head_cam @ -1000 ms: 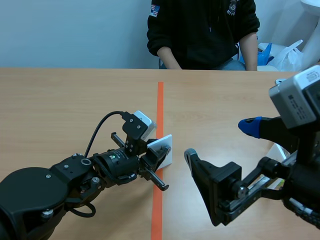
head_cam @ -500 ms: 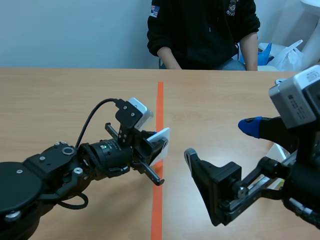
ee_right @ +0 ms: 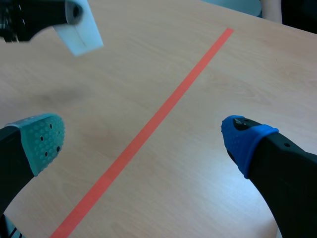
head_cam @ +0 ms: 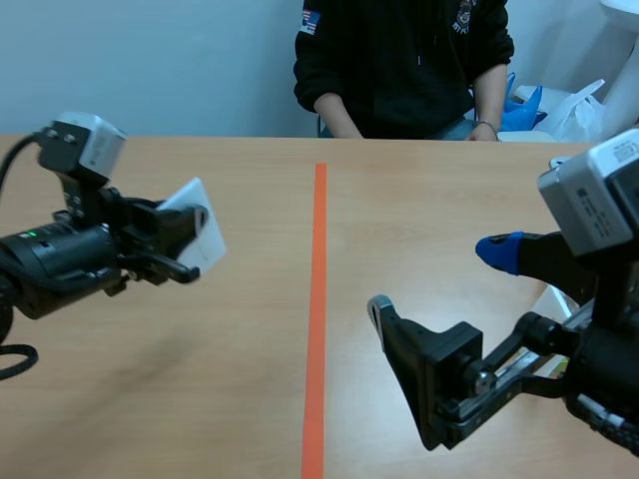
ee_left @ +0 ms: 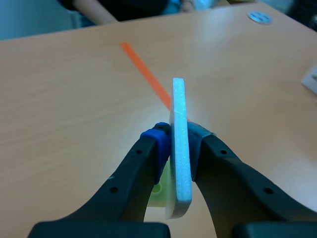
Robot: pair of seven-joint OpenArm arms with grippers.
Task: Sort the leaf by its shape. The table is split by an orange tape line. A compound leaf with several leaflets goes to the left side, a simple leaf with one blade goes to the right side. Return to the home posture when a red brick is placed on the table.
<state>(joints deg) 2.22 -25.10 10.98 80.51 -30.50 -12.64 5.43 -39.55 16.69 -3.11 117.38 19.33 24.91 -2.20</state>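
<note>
Left end effector carried white card leftward — clamped; right end effector open.

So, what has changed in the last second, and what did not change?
The left claw, still shut on the white card, swung from the orange tape line over to the table's left side and holds the card above the surface. Nothing was let go. The right claw stayed open in its place, and the person stayed seated.
</note>
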